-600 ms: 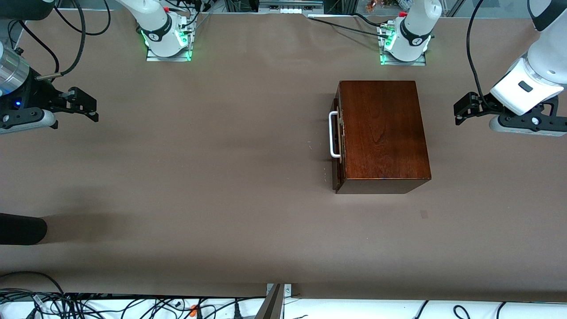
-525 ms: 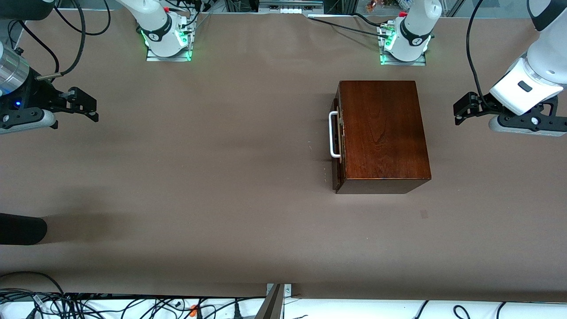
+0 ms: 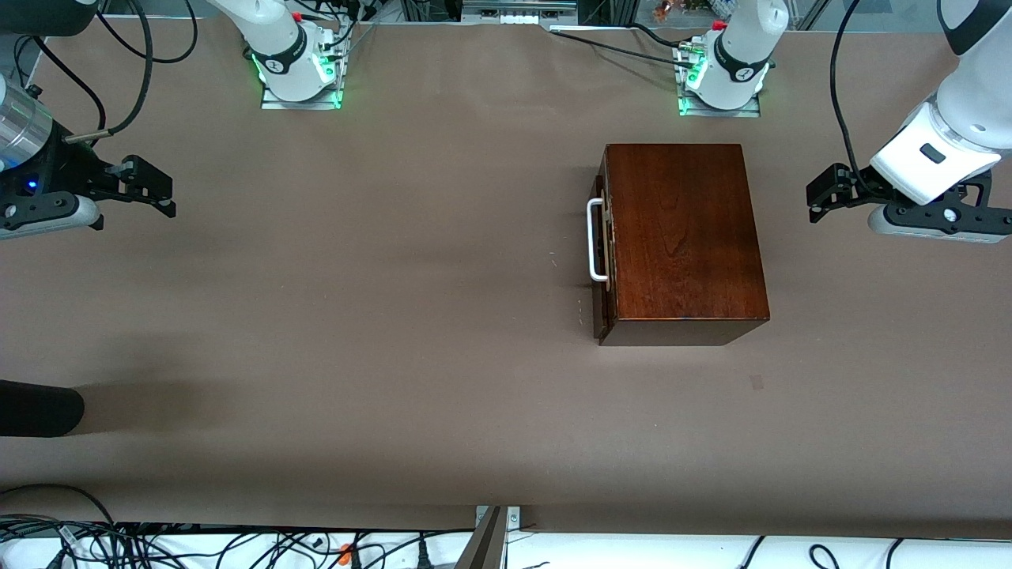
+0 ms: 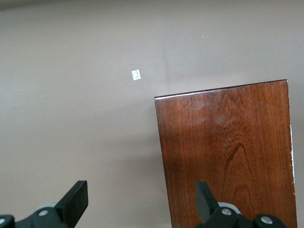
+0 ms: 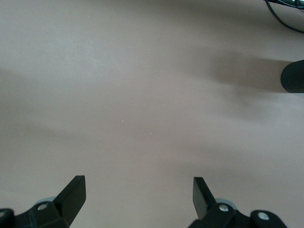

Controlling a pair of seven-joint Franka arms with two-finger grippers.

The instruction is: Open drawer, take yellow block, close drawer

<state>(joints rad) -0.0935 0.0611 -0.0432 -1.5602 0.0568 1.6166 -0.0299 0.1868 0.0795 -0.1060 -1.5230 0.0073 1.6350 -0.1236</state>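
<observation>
Brown-covered table (image 3: 356,316) under two arm bases along the edge farthest from the front camera, cables trailing past both long edges. Toward the left arm's end, a dark reddish-brown wooden box (image 3: 680,237), flat on the cover. Drawer (image 3: 602,253) pushed in, dark front flush with the box, white loop handle (image 3: 594,240) facing the right arm's end. Yellow block nowhere in sight; cannot tell where it lies. Left gripper (image 3: 822,194) up over bare table at the left arm's end, just beside the box and apart from it, fingers (image 4: 76,202) spread wide with nothing between them; in the left wrist view, one black fingertip over the tabletop and the other over the box's lid (image 4: 228,152), a small pale square mark (image 4: 136,74) on the cover near the box's corner. Right gripper (image 3: 150,190) waiting over the right arm's end of the table, well apart from the box, fingers (image 5: 71,194) likewise spread wide and holding nothing. Black rounded object (image 3: 39,408) at that same end, nearer the front camera.
</observation>
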